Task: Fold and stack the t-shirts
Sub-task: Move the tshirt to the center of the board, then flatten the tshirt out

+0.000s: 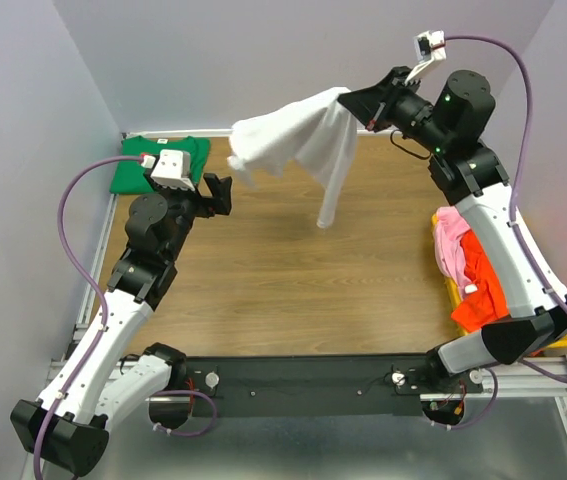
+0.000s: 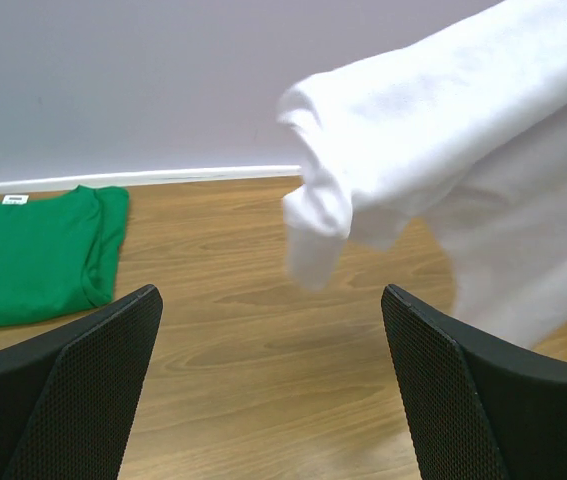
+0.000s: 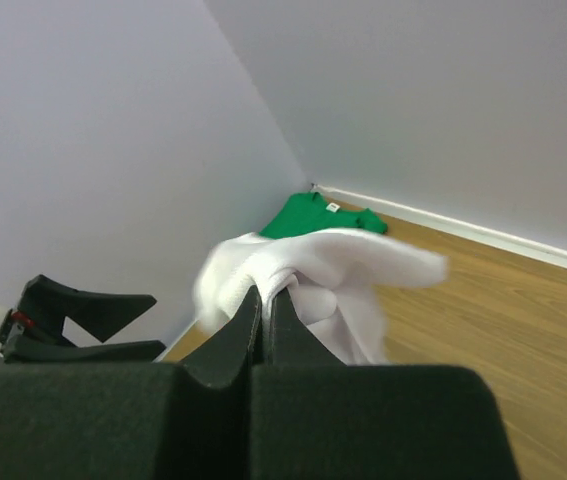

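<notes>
The right gripper (image 1: 346, 99) pinches the white t-shirt (image 1: 293, 140) aloft. Its loose end hangs just ahead of the spread left gripper (image 1: 221, 193).

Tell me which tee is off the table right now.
The white t-shirt: it hangs from the shut right gripper. The green t-shirt lies folded in the far-left corner; the pink t-shirt and orange-red t-shirt lie heaped at the right edge.

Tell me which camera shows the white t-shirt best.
Top external: the whole white t-shirt hangs from the right gripper, sleeve dangling. Left wrist shows only a sleeve and part of the body; right wrist, a bunch pinched in its shut jaws.
</notes>
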Robot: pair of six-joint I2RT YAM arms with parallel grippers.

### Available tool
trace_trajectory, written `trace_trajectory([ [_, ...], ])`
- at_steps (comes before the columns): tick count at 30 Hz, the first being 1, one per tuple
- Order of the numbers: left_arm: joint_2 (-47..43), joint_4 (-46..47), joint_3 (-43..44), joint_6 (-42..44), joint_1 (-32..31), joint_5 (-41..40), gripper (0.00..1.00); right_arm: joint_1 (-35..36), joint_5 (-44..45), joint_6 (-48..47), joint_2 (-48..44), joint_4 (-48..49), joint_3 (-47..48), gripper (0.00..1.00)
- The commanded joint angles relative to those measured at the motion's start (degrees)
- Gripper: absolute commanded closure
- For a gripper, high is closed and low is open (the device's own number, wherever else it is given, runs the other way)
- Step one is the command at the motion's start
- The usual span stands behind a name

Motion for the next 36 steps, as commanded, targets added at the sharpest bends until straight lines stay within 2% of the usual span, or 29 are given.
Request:
trace_trajectory([
  [1, -0.23, 0.94, -0.86, 0.94, 0.42, -2.66, 0.02, 0.76, 5.13, -0.44, -1.45, 0.77, -0.45, 1.00],
  [3, 0.03, 0.76, -0.95, 0.94, 0.42, -2.92, 0.02, 0.76, 12.22, -1.49, -1.63, 0.59, -5.44, 1.00],
  [5, 0.29, 0.76, -1.04, 1.37, 0.42, -2.49, 0.02, 0.76, 17.95, -3.16, -1.28, 0.50, -8.97, 0.88],
  [6, 0.38, 0.76, -1.04, 1.46, 0.42, -2.22, 0.03, 0.67, 23.55, -3.61, -0.84, -0.02, -11.08, 0.76],
  [7, 0.47, 0.85, -1.21, 1.46, 0.42, -1.96, 0.05, 0.76, 26.21, -3.70, 0.20, -0.72, -14.06, 0.53],
  [8, 0.56, 0.85, -1.39, 1.20, 0.42, -1.96, 0.05, 0.76, 30.50, -3.44, 0.56, -1.77, -15.92, 0.37],
  [10, 0.99, -0.28, -1.48, -0.11, 0.42, -3.00, 0.08, 0.76, 33.09, -2.39, 0.83, -2.48, -21.01, 0.13],
  [11, 1.00, -1.60, -1.48, -2.56, 0.34, -3.10, 0.09, 0.76, 32.92, -1.33, 0.57, -2.57, -22.69, 0.10],
  [14, 0.47, -3.10, -3.41, -6.52, -1.41, -3.62, 0.13, 0.76, 30.64, -0.97, -0.14, -2.57, -27.53, 0.06],
  [16, 0.47, -3.28, -5.94, -10.65, -3.96, -7.81, 0.13, 0.76, 29.41, -1.41, -0.23, -2.49, -28.94, 0.06],
  [17, 0.99, -3.37, -6.83, -11.88, -7.62, -9.50, 0.13, 0.67, 28.71, -1.76, 0.04, -2.49, -29.47, 0.06],
  [20, 4.49, -5.47, -9.29, -18.64, -11.78, -11.45, 0.13, 0.76, 25.20, -2.47, 1.00, -2.40, -29.82, 0.06],
  [24, 7.94, -9.78, -11.58, -25.33, -13.98, -13.38, 0.13, 0.67, 23.08, -2.73, 2.76, -2.14, -29.73, 0.06],
  [31, 11.80, -18.12, -15.27, -35.09, -17.84, -12.95, 0.17, 0.76, 19.48, -4.49, 7.50, -1.70, -29.03, 0.07],
  [36, 14.00, -19.71, -17.73, -39.40, -20.75, -8.20, 0.22, 0.76, 18.86, -3.61, 8.65, -1.61, -31.84, 0.08],
])
